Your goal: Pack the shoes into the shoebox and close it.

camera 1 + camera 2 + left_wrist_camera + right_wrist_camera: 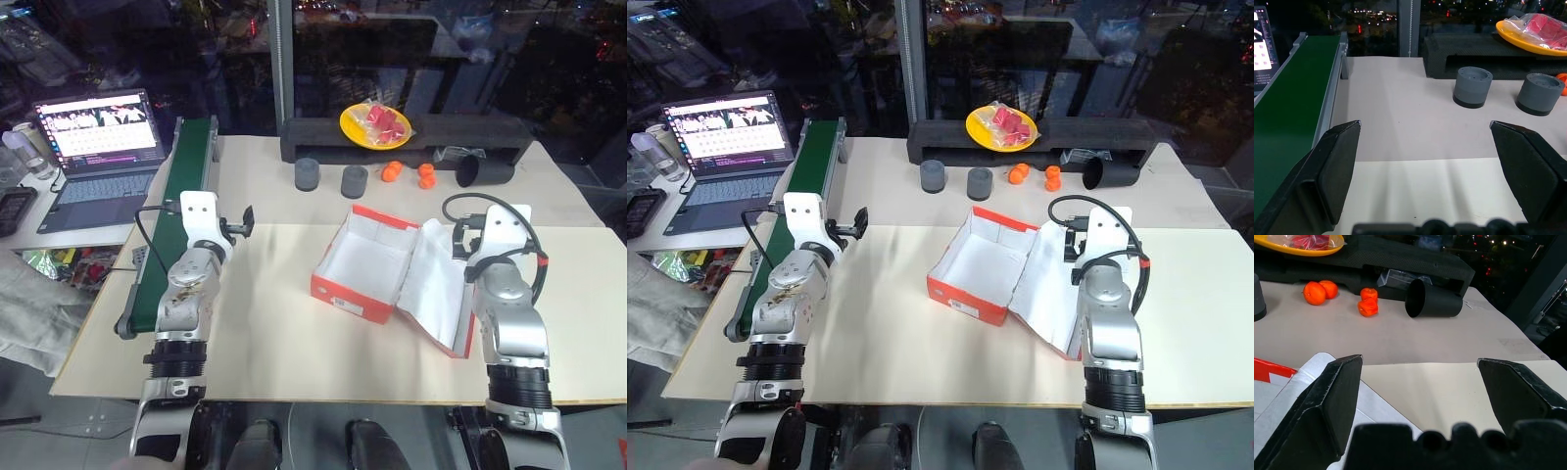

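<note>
The shoebox (367, 264) lies open on the table (274, 333), between the 2 grippers and nearer the right one. Its white inside holds nothing but white paper lining; no shoes are seen in it. The lid (438, 284) hangs open toward the right gripper (1422, 382), its white inner face up, and its near edge sits just beside that gripper's left finger (1327, 401) in the right wrist view.

The right gripper has its jaws spread wide and holds nothing. Ahead of it lies a black cylinder (1432, 298) tipped on its side, open mouth toward the gripper, with nothing visible inside. To the left of that are 4 small orange items (1367, 307) loose on the table.

The left gripper (1425, 156) is likewise spread wide and empty, poised over bare table well to the left of the box. Ahead of it stand 2 grey round blocks (1472, 87), upright, side by side. A green conveyor belt (1288, 107) runs along its left side, nothing on it.

Beyond both grippers, on a long black foam stand (407, 137), rests a yellow plate (375, 125) holding red pieces inside a clear bag. A laptop (98, 147), screen lit, stands open on a side table left of the belt.
</note>
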